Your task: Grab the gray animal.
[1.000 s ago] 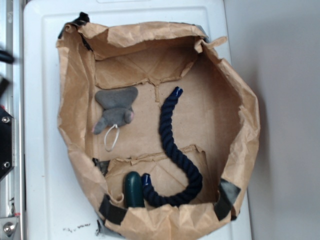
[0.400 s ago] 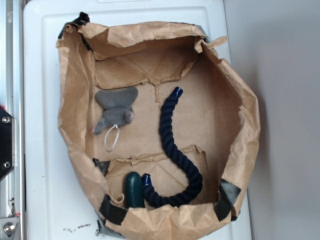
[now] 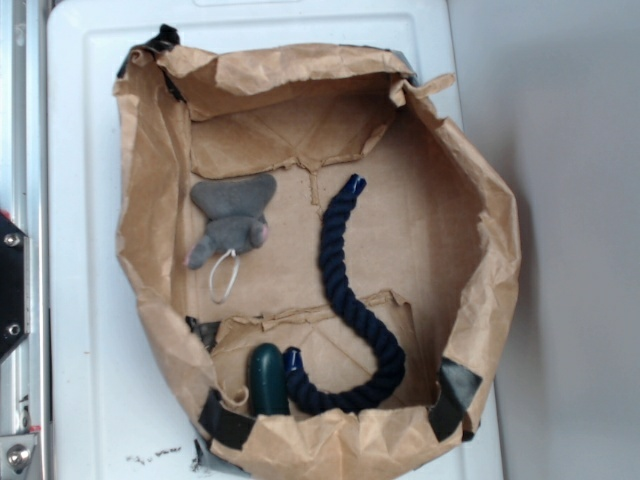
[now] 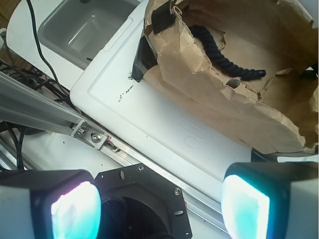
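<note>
We see the gray animal (image 3: 233, 227) lying inside the brown paper bag (image 3: 480, 240) on the white counter (image 3: 85, 300), apart from the navy rope (image 3: 345, 290); a dark green object (image 3: 267, 379) touches the rope's end.

One gray animal (image 3: 232, 226) lies in one brown paper bag (image 3: 480, 250), along with one navy rope (image 3: 345, 290) and one dark green rounded object (image 3: 267, 378). The bag rests on one white worktop (image 3: 85, 300). The wrist view shows one hand (image 4: 159, 206) with two fingertips (image 4: 75, 211), and one sink basin (image 4: 84, 30).
</note>
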{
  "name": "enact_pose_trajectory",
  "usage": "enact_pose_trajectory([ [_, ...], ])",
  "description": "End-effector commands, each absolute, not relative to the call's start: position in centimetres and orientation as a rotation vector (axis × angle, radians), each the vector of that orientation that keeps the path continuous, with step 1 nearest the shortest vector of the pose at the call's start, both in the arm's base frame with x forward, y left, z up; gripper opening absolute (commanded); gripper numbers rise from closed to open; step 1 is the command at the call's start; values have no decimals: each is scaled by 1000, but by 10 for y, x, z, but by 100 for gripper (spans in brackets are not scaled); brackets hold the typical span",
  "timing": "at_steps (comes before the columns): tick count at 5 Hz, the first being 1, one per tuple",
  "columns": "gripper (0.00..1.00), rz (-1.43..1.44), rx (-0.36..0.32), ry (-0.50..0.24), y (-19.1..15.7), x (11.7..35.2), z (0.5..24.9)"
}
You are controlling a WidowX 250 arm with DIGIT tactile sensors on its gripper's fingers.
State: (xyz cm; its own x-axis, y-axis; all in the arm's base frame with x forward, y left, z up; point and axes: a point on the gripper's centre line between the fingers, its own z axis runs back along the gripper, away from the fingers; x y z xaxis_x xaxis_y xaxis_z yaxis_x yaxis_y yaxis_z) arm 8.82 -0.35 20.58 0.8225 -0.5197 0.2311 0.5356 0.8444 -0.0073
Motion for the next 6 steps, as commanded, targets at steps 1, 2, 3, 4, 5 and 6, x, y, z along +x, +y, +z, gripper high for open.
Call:
enact_pose_trajectory([
  [1,100,-416,-35,-216,-10,119,205],
  [2,100,-389,-5,-197,-16,133,202],
  [3,100,-350,11,-165,-14,143,196],
  [4,100,-293,12,-130,-10,144,195],
  [5,100,-214,-18,-87,-3,152,193],
  [6,100,-184,-14,-82,-9,169,193],
])
